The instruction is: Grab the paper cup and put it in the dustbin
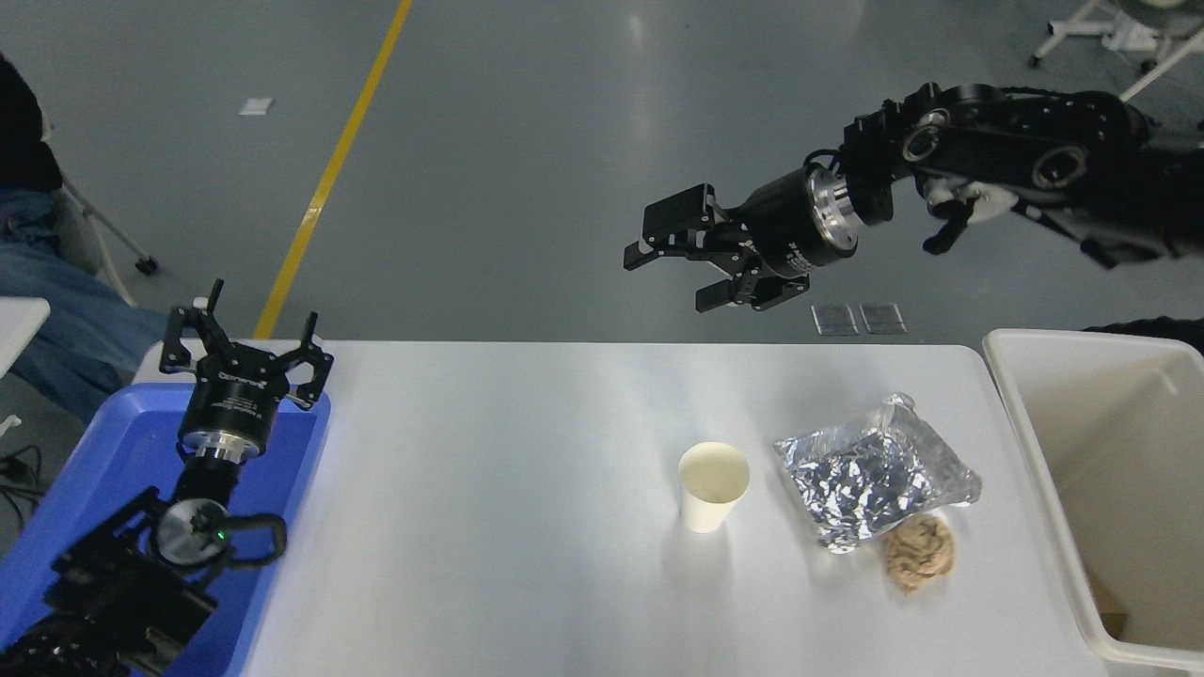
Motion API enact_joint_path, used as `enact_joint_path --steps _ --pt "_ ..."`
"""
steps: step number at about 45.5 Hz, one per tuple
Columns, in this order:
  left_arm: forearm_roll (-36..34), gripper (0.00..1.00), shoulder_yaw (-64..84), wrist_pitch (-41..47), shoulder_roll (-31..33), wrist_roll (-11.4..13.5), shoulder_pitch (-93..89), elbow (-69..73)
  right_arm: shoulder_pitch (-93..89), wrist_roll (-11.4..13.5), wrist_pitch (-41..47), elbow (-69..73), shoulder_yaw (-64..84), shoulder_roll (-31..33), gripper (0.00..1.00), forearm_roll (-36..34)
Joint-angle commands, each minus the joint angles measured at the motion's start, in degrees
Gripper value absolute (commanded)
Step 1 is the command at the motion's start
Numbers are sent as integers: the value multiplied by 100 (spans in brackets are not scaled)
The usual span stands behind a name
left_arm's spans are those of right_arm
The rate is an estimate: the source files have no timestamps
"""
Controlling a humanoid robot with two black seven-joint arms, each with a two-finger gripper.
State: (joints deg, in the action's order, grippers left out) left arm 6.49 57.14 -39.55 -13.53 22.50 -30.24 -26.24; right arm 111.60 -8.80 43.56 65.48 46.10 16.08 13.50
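The small white tapered paper cup point(713, 486) stood upright on the white table point(489, 508), just left of a crinkled silver foil pouch point(875, 472), with a crumpled brown paper ball point(919, 553) near the pouch's front corner. The large cream-white plastic dustbin point(1039, 442) sat at the table's right end, well apart from the cup. The black right gripper point(675, 273) hung high over the far edge, fingers spread and holding nothing. The black left gripper point(246, 346) rested over a shallow blue tray point(94, 451), its fingers also apart.
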Motion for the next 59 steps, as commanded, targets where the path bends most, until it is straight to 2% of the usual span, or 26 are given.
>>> enact_joint_path --steps 1,12,24,32,44,52,59 --pt "1 100 -1 -9 0 -9 0 5 1741 -17 144 1739 1269 -166 100 557" --pt "1 100 -1 -17 0 -9 0 -4 2824 -26 144 2206 1516 -316 100 434" --pt "1 100 -1 -17 0 -17 9 -4 2850 1 144 2188 1674 -386 100 -40" --pt "1 100 -1 -9 0 -17 9 5 2736 9 144 2048 1622 -395 100 -93" --pt "-8 100 -1 -9 0 -17 9 -4 1454 71 144 1020 1586 -1001 100 -717" --pt "1 100 -10 -9 9 -9 0 -4 338 97 144 308 1490 -1370 100 -630" --pt "1 100 -10 -9 9 -9 0 -4 -673 238 -198 -483 1139 -1397 100 -446"
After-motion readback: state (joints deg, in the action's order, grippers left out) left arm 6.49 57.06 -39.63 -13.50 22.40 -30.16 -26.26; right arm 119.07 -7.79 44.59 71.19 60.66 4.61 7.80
